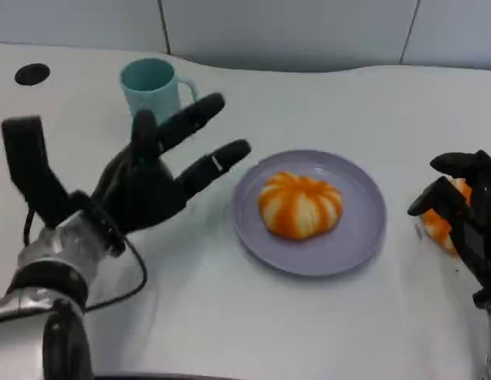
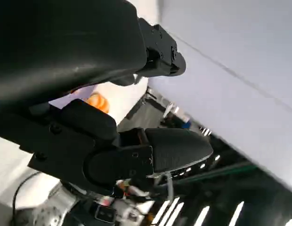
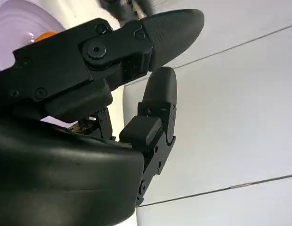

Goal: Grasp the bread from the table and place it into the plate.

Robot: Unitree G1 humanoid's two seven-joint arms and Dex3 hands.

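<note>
The left hand hovers above the white table with its fingers spread wide, holding nothing. Behind it stands a pale blue mug. To its right, a lilac plate carries one orange-striped bread roll. Farther right, near the table's edge, the right hand hovers empty above a second roll.

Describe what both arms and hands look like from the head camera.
The left hand is matte black with jointed fingers on a silver ringed forearm, a thin black cable looping beside its wrist. The right hand is the same black, with blocky segments.
</note>
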